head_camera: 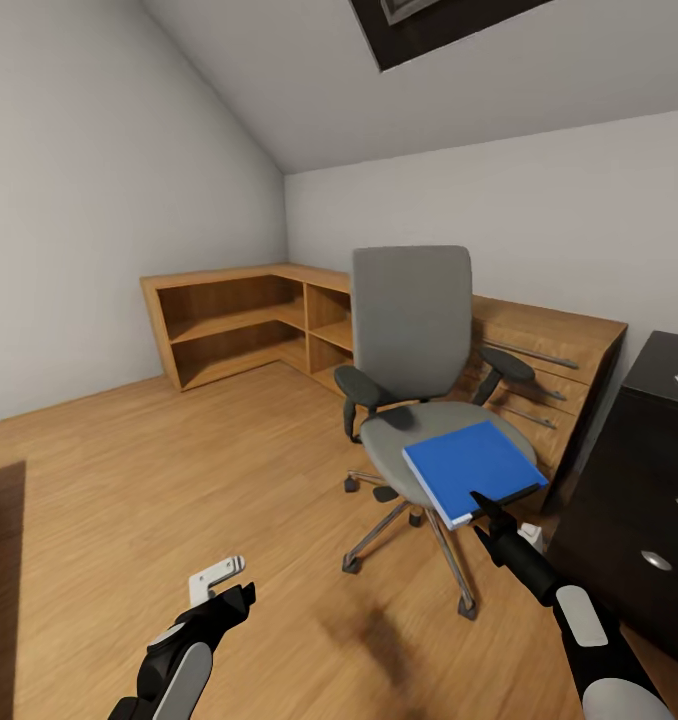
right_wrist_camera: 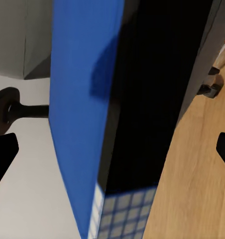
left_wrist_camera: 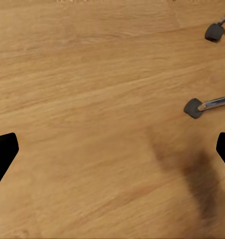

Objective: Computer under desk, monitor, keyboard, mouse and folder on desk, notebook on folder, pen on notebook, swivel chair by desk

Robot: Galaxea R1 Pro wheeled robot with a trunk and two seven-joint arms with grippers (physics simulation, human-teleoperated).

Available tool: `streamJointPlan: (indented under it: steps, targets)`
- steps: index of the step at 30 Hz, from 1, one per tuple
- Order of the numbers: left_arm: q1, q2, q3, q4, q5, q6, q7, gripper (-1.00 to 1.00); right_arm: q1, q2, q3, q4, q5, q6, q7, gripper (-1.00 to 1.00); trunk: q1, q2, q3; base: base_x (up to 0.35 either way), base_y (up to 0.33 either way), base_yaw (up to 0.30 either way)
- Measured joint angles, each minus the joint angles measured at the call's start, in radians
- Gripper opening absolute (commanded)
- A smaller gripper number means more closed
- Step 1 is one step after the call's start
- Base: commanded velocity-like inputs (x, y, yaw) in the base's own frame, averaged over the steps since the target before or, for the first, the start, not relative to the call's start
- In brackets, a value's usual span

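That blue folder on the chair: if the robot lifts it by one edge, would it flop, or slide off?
The folder looks flat and rigid, like a hard-cover binder, so it would probably stay stiff. Its cover seems smooth and one corner overhangs the swivel chair seat, so a nudge could slide it off. The right gripper is at its near edge; the chair's casters may let it roll if pushed.

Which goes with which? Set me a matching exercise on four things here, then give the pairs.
1. folder
2. swivel chair
3. left gripper
4. wooden shelf unit

a. in the room's corner, against the walls
b. over bare floor
c. grey, with black armrests
d. blue, lying on the seat

Pairs: 1-d, 2-c, 3-b, 4-a
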Motion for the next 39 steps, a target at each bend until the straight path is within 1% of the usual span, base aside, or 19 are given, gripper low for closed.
streamJointPlan:
  steps: [14,15,20,30,34,39]
  targets:
    - [0.0,-0.001,0.0,0.0,0.003,0.001,0.0,1.0,0.0,0.0,0.0,-0.001,0.0,0.0,0.0,1.0,0.0,0.0,0.0,0.037,0.009,0.0]
    - [0.0,-0.001,0.0,0.0,0.003,0.001,0.0,1.0,0.0,-0.001,0.0,-0.001,0.002,0.001,0.0,-1.0,0.0,0.0,0.0,0.0,0.0,0.0]
    - [0.0,-0.001,0.0,0.0,0.003,0.001,0.0,1.0,0.0,0.0,0.0,-0.002,0.027,0.002,0.001,-1.0,0.0,0.0,0.0,0.0,0.0,0.0]
    - [0.0,-0.001,0.0,0.0,0.003,0.001,0.0,1.0,0.0,0.0,-0.001,-0.002,0.032,0.001,0.001,-1.0,0.0,0.0,0.0,0.0,0.0,0.0]
    - [0.0,-0.001,0.0,0.0,0.001,0.001,0.001,1.0,0.0,0.0,-0.002,-0.002,0.032,0.001,0.001,-1.0,-0.002,0.001,0.015,0.0,0.0,0.0]
    - [0.0,-0.001,0.0,0.0,0.003,0.001,0.002,1.0,0.0,0.0,-0.002,-0.005,0.033,0.001,0.001,-1.0,-0.021,0.036,0.031,0.0,0.0,0.0]
